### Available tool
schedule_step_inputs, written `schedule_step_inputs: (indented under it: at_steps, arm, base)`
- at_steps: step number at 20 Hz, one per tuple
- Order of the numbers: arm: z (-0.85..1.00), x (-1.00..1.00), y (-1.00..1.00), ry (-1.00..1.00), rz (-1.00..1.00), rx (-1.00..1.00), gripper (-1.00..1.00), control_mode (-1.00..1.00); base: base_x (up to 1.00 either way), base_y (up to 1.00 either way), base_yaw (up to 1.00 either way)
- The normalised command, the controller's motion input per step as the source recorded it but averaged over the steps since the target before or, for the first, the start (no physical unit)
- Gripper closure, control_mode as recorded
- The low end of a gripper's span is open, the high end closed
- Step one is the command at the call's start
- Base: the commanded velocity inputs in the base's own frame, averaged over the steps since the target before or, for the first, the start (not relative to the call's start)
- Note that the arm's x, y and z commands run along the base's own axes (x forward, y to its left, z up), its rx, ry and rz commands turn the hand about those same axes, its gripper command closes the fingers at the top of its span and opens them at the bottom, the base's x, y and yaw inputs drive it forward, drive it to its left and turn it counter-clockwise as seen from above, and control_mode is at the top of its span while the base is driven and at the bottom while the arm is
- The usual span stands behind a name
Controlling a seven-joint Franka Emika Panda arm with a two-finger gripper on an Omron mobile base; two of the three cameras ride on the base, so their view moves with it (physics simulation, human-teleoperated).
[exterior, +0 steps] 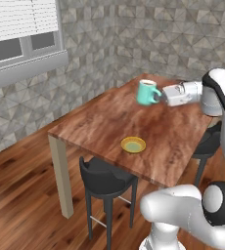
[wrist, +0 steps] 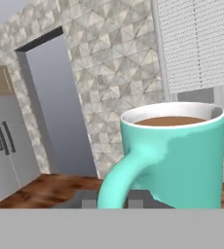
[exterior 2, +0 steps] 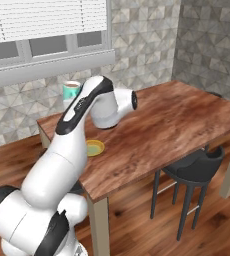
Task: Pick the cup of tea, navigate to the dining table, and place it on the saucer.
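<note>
The cup of tea (exterior: 146,92) is a teal mug with brown liquid, held upright in the air above the dining table (exterior: 109,122). My gripper (exterior: 160,95) is shut on its side handle, reaching in from the right. The hand view has the cup of tea (wrist: 182,153) close up, its handle toward the fingers. In the right base view the cup of tea (exterior 2: 71,91) peeks out behind my arm. The yellow saucer (exterior: 133,144) lies on the table near its front edge, below and nearer than the cup; my arm partly covers the saucer (exterior 2: 96,147).
A dark stool (exterior: 105,181) is tucked under the table's near side, and another stool (exterior 2: 193,171) stands at its right side. A window with blinds (exterior 2: 47,30) lines the stone wall behind. A fridge (wrist: 2,146) and doorway show far off.
</note>
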Motion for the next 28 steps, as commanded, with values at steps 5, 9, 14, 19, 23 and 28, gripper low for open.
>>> schedule_step_inputs:
  at_steps: [5, 9, 14, 19, 23, 28]
  arm:
    - [-0.09, 0.0, -0.19, 0.25, 0.12, -0.04, 1.0, -1.0]
    - [-0.44, 0.0, -0.18, 0.16, 0.07, -0.07, 1.0, -1.0]
    - [-0.65, 0.0, -0.05, 0.01, 0.05, -0.09, 1.0, -1.0]
    - [-0.72, 0.0, 0.0, -0.17, 0.01, -0.02, 1.0, -1.0]
    - [-0.66, 0.0, 0.0, -0.22, 0.0, 0.0, 1.0, -1.0]
    - [-0.6, 0.0, 0.0, -0.23, 0.0, 0.0, 1.0, -1.0]
  base:
    - [0.0, 0.0, 0.0]
    - [0.0, 0.0, 0.0]
    - [0.0, 0.0, 0.0]
    - [0.0, 0.0, 0.0]
    - [0.0, 0.0, 0.0]
    - [0.0, 0.0, 0.0]
